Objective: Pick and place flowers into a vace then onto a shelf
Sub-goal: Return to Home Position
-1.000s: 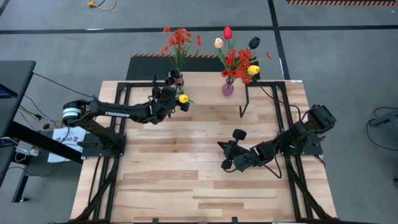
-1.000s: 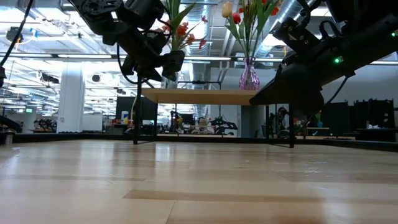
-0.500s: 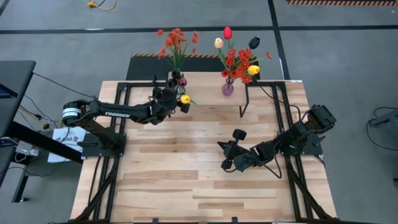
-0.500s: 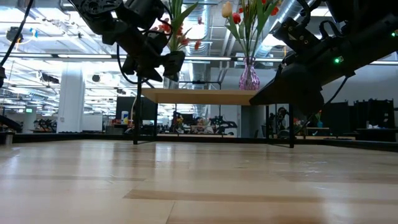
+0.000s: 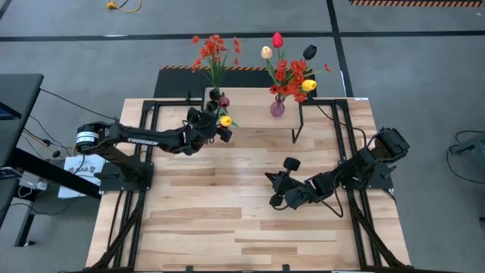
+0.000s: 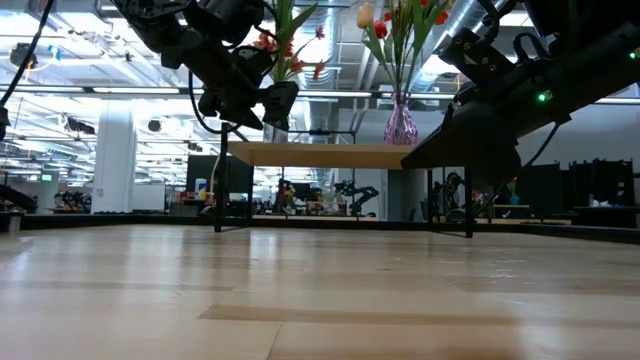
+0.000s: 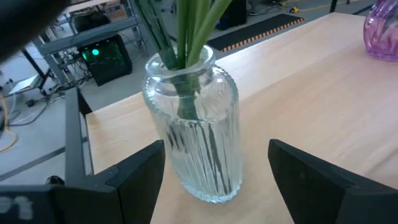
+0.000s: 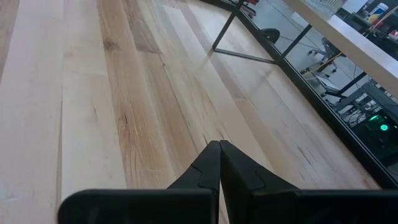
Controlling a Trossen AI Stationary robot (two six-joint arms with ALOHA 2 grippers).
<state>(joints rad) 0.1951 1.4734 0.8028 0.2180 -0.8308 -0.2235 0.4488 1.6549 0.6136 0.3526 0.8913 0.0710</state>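
Glass ribs of the clear vase (image 7: 196,134) fill the left wrist view. It stands upright at the left end of the shelf (image 5: 250,97), with its flowers (image 5: 216,47) rising from the neck. Over the last second the left gripper (image 7: 214,152) has eased back a little from the vase toward the middle of the table (image 5: 242,220). The red-orange sprays have swayed slightly overhead, while the vase itself has not shifted. The fingers (image 7: 134,177) are spread wide, one on each side of the glass and apart from it, so nothing is held. A purple vase (image 5: 277,108) with its own bunch stands further along the shelf toward its right end, unchanged. The right gripper (image 8: 219,144) hangs over the right half of the table with its fingertips pressed together on nothing, just where it was a second ago. All this suggests the placing is finished and the release has gone cleanly. Both bunches are up on the shelf, and only the left arm's retreat appears to remain. The fingers still flank the glass, and a yellow tulip (image 5: 225,120) droops just beside the gripper. A straight pull back therefore looks the safest way out, since a sideways swing could tip the vase.
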